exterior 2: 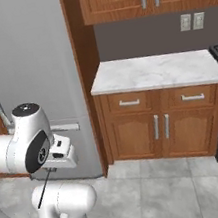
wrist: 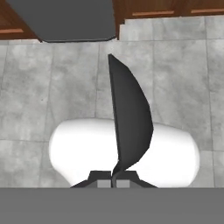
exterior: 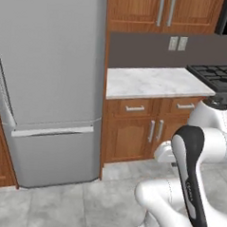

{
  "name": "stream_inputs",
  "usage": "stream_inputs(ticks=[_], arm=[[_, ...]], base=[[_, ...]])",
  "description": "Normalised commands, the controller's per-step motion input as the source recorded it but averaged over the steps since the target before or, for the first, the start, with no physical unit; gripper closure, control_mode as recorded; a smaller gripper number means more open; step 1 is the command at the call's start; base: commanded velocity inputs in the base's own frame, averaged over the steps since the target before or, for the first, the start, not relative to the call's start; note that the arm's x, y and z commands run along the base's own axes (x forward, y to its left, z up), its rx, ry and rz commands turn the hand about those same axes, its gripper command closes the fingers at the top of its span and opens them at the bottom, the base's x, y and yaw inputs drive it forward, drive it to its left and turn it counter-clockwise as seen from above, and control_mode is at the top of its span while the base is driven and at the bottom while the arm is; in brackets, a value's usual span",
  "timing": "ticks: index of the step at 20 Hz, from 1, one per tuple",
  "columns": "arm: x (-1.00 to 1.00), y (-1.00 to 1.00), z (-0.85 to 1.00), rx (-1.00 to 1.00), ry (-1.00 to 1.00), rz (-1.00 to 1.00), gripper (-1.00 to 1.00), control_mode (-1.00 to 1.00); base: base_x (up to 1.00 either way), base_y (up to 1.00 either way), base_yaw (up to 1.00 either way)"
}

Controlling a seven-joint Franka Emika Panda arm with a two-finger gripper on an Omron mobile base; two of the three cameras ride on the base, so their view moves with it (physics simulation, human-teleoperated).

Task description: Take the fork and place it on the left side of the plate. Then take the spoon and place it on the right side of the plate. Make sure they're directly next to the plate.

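The spoon (wrist: pixel 129 118) is dark grey-black, and my gripper (wrist: pixel 113 178) is shut on its thin handle. In the hand view its oval bowl stands edge-on, pointing away from the fingertips over the grey floor tiles. In the right base view the spoon (exterior 2: pixel 44 189) hangs as a thin dark line slanting down and to the left from my gripper (exterior 2: pixel 49 169), low at the left beside the arm's white links. The fork and the plate are out of view.
A tall grey fridge (exterior: pixel 46 82) stands ahead on the left. Right of it is a white marble counter (exterior: pixel 150 82) over wooden cabinets (exterior 2: pixel 154 126), with a black stove (exterior: pixel 217 76) at the far right. Grey floor tiles (exterior 2: pixel 161 193) lie in front.
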Motion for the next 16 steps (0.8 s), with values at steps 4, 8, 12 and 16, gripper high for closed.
stream_inputs(ticks=[4, 8, 12, 16], arm=[[0.0, 0.0, 0.0, 0.0, 0.0, 0.0, 1.0, 1.0], [0.0, 0.0, 0.0, 0.0, 0.0, 0.0, 1.0, 1.0], [0.0, 0.0, 0.0, 0.0, 0.0, 0.0, 1.0, 1.0], [0.0, 0.0, 0.0, 0.0, 0.0, 0.0, 1.0, 1.0]], base=[[-0.57, 0.99, -0.13], [-0.74, 0.71, -0.09], [-1.0, 0.11, 0.0], [-1.0, 0.0, 0.0]])
